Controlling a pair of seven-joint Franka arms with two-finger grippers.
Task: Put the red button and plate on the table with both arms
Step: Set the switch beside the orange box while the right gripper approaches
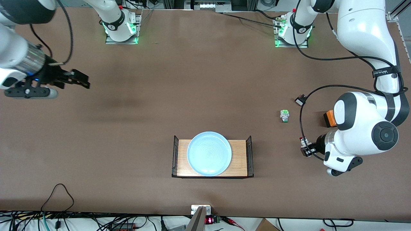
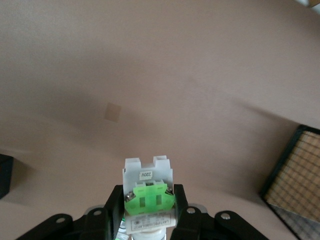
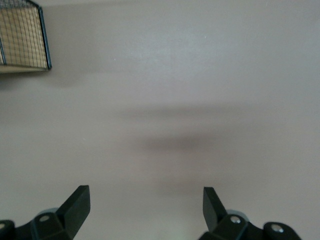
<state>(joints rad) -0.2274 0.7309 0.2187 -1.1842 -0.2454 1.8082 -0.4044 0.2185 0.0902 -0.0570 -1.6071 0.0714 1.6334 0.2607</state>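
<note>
The red button (image 1: pixel 301 140) is held in my left gripper (image 1: pixel 305 150), well above the brown table (image 1: pixel 128 128) at the left arm's end. In the left wrist view the fingers (image 2: pixel 116 202) are shut on the switch's sides, and its green block and white body (image 2: pixel 148 181) point outward. The pale-blue plate (image 1: pixel 209 153) lies on a small wooden tray (image 1: pixel 239 158) near the front edge at mid-table. My right gripper (image 1: pixel 78 80) is open and empty, up over bare table at the right arm's end; its wrist view (image 3: pixel 145 200) shows only tabletop between the fingers.
A similar switch without a red cap (image 1: pixel 284 115) lies on the table. A small black-and-white part (image 1: pixel 300 100) and an orange box (image 1: pixel 329 118) lie near it. The tray's black wire ends (image 1: pixel 249 154) also show in the wrist views (image 2: pixel 295 185) (image 3: pixel 22 40).
</note>
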